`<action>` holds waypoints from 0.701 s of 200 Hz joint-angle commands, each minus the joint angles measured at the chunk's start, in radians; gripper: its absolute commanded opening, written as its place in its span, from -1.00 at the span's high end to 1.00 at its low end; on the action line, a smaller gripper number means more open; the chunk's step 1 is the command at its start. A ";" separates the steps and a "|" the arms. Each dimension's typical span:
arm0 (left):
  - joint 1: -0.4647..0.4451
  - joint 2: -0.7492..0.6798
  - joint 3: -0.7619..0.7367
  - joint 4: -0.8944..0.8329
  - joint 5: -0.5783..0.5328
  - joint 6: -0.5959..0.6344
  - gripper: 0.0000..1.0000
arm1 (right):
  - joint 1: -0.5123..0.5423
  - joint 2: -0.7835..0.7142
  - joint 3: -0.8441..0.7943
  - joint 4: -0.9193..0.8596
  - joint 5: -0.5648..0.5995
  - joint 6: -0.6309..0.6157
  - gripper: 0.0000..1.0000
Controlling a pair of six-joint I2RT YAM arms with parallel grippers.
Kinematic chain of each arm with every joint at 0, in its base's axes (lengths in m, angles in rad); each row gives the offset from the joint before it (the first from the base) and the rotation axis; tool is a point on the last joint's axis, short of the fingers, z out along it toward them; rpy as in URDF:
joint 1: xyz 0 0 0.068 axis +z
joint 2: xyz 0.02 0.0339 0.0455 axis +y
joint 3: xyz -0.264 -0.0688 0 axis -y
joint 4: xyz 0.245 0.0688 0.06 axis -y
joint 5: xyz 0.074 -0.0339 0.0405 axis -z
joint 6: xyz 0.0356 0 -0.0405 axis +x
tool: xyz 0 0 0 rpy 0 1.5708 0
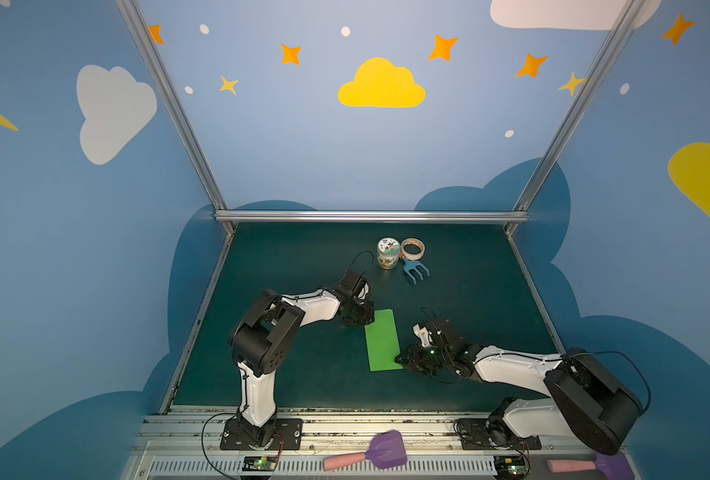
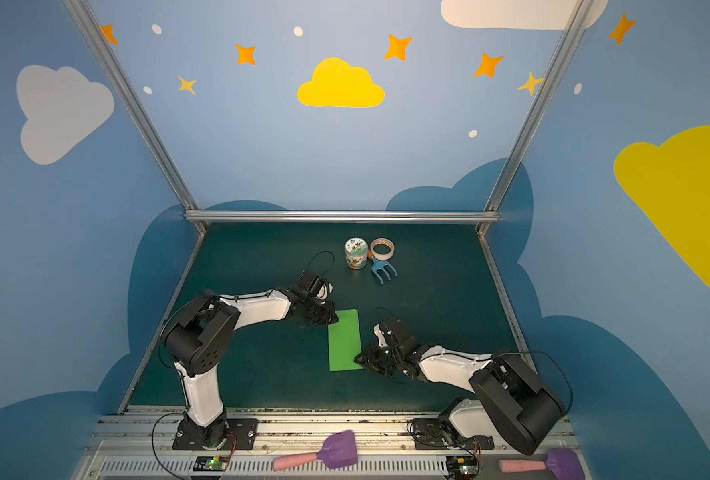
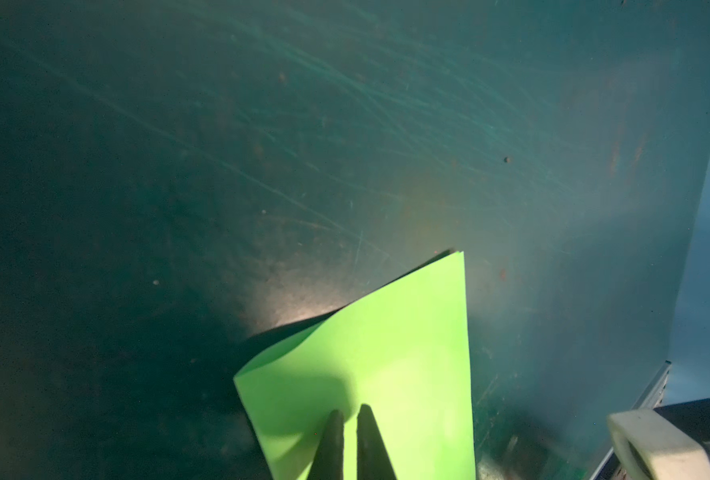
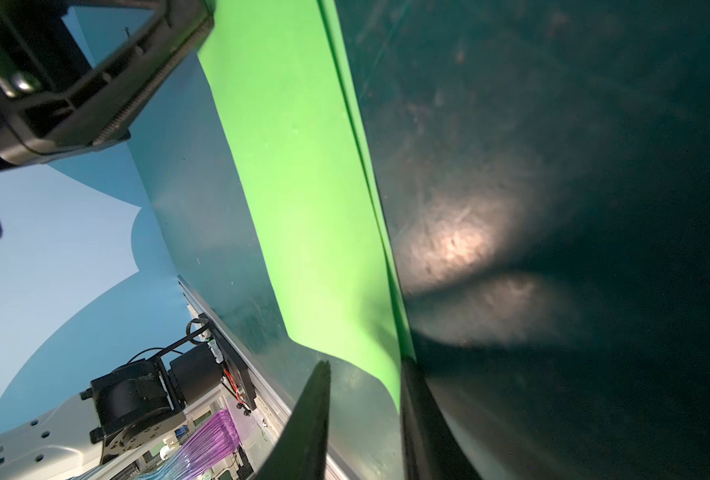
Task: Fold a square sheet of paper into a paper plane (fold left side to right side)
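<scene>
Sheet: the square sheet of paper [image 1: 382,340] lies on the dark green worktop [image 1: 303,270], doubled into a narrow bright green rectangle, with its long sides running from near to far.
Layers: in the left wrist view one long edge bulges up in a loose loop, not pressed flat; in the right wrist view the two layers on the opposite long edge sit slightly offset.
Left pincer: the left pincer [image 1: 363,318] is at the sheet's far left corner. Its fingertips [image 3: 332,419] are almost together over the top layer, and it is unclear whether they pinch it.
Right pincer: the right pincer [image 1: 405,359] is at the near right corner with its jaws apart, and the corner of the sheet lies in the gap.
Far side: a jar [image 1: 388,252], a tape roll [image 1: 412,248] and a blue rake [image 1: 415,272] are grouped well apart from the sheet.
Front rail: a purple scoop [image 1: 384,451].
</scene>
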 commanded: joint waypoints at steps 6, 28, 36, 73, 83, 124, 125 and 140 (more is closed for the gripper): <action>-0.004 0.021 -0.034 -0.037 -0.021 -0.001 0.79 | 0.004 -0.004 -0.026 0.014 0.004 0.007 0.50; -0.004 0.021 -0.036 -0.037 -0.018 -0.002 0.79 | 0.006 0.002 -0.032 0.022 0.001 0.009 0.52; -0.005 0.020 -0.036 -0.035 -0.018 -0.003 0.79 | 0.006 0.005 -0.035 0.026 0.001 0.009 0.53; -0.004 0.016 -0.033 -0.034 -0.017 -0.005 0.79 | 0.006 0.007 -0.051 0.040 0.004 0.017 0.70; -0.004 0.016 -0.033 -0.034 -0.016 -0.005 0.80 | 0.006 0.005 -0.051 0.042 0.004 0.018 0.77; -0.005 0.015 -0.031 -0.032 -0.011 -0.004 0.81 | 0.006 0.003 -0.020 0.033 0.000 0.015 1.00; -0.005 0.016 -0.031 -0.032 -0.011 -0.004 0.81 | 0.006 0.003 -0.019 0.034 0.000 0.015 1.00; -0.005 0.016 -0.029 -0.034 -0.010 0.000 0.82 | 0.007 0.015 0.003 0.035 -0.007 0.012 1.00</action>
